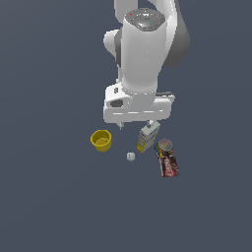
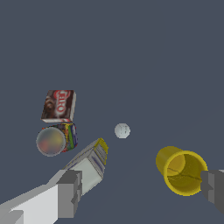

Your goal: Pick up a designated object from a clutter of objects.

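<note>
The tiny white ball, pale grey-white and by far the smallest item in view, is lying on the flat dark grey floor, not yet picked up. In the exterior view it is sitting apart from everything else, between the yellow cup toward that view's left and the white-and-yellow box toward that view's right, and a little nearer the camera than both. Beyond the box, the metal-topped can is resting just beside a dark red-brown packet; whether the 2 are touching is too fine to tell. The task is looking barely begun: all 5 items are lying on the floor, and the reach down, the closing on the ball and the lift are all left to do. The gripper is hanging above the clutter, under the white Panda arm, and it is carrying nothing. In the wrist view its 2 grey fingers are standing wide apart at opposite edges of the picture, spread and touching no object, though 1 is overlapping the box and the other the cup rim only by line of sight. In that view the ball is showing clear floor all round it, so, as a judgement, the hand needs to centre over it before descending.
</note>
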### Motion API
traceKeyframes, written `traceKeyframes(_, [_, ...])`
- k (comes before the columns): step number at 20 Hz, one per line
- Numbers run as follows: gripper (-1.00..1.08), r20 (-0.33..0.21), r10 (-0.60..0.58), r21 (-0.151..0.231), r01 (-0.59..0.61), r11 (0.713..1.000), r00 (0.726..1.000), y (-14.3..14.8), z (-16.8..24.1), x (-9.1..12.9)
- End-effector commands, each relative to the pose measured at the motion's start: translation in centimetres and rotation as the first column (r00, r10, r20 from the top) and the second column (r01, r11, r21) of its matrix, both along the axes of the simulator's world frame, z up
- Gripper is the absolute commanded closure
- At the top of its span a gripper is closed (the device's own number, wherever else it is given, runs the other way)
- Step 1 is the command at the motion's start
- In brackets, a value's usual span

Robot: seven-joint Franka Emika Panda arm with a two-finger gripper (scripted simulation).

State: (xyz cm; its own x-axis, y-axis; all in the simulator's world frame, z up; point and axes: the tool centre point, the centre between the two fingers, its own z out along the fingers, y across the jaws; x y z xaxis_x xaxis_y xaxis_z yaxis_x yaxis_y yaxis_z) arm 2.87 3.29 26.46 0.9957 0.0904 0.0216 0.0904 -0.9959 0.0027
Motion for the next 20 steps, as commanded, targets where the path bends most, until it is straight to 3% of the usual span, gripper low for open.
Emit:
traceKeyframes(1, [-0.92, -0.003, 0.014, -0.001, -0.014, 1.0, 1.0, -0.1, -2.5, 0.4])
traceKeyframes(11, [-0.92, -0.016, 0.082, -0.001, -0.082, 0.997, 0.996, -0.7, -13.8, 0.8])
traceKeyframes(20, [-0.92, -0.021, 0.113, 0.0, -0.113, 0.994, 0.993, -0.9, -18.8, 0.2])
